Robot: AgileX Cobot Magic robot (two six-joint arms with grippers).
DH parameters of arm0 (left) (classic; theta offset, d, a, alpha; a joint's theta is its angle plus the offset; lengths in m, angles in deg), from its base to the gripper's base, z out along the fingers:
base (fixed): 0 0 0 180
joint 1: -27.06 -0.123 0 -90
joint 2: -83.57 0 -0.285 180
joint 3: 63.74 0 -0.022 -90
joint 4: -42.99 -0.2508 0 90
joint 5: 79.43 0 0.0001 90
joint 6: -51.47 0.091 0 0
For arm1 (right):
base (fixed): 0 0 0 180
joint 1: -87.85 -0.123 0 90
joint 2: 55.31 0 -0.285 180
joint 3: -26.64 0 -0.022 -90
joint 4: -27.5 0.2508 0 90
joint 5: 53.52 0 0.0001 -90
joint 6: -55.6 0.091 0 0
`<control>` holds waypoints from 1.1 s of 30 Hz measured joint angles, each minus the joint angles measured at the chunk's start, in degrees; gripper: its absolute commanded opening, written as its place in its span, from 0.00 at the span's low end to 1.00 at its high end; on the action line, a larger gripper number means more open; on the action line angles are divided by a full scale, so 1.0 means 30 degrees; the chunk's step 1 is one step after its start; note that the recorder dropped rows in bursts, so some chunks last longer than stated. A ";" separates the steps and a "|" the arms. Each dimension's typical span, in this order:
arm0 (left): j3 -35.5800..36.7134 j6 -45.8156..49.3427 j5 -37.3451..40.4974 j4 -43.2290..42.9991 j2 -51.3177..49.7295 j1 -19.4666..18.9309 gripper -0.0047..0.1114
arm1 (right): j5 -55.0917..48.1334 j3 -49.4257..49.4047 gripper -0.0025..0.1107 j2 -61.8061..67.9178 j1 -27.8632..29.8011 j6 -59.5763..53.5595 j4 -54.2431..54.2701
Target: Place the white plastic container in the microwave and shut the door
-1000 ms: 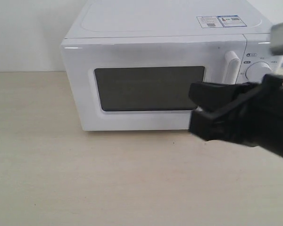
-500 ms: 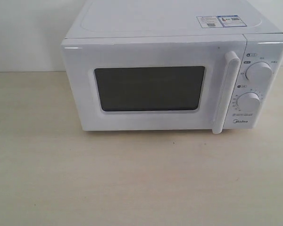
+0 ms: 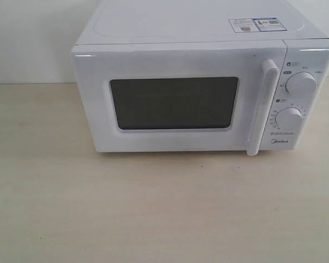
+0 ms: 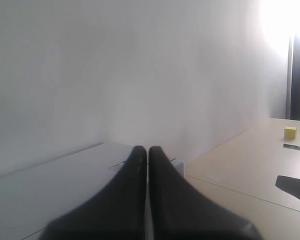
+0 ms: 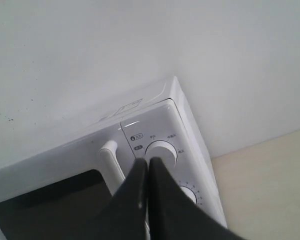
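While door [image 3: 172, 104] sits shut, microwave [image 3: 205, 52] reads Midea.

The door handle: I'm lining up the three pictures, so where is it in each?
Exterior view: the door handle stands upright between the dark window and the upper dial.
Left wrist view: not in it.
Right wrist view: the door handle sits beside the upper dial.
Shared landmark: the microwave's white top.
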 measured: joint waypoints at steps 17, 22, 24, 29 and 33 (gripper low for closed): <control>0.0000 0.0000 0.0000 0.0000 0.0000 0.0000 0.07 | -0.4533 0.0000 0.02 0.0000 0.0000 1.1975 -1.7051; 0.0000 0.0000 0.0000 0.0000 0.0000 0.0000 0.07 | -0.6978 0.0000 0.02 0.0000 0.0000 1.3196 -1.9266; 0.0000 0.0000 0.0000 0.0000 0.0000 0.0000 0.07 | -0.7792 0.0000 0.02 0.0000 0.0000 1.3288 -1.9396; 0.0000 0.0000 -0.0008 0.0000 0.0000 0.0000 0.07 | -0.9189 -0.0079 0.02 0.0000 0.0000 1.3395 -1.9427; 0.0000 0.0000 -0.0008 0.0000 0.0000 0.0000 0.07 | -0.9263 -0.0086 0.02 0.0000 0.0000 1.3395 -1.9427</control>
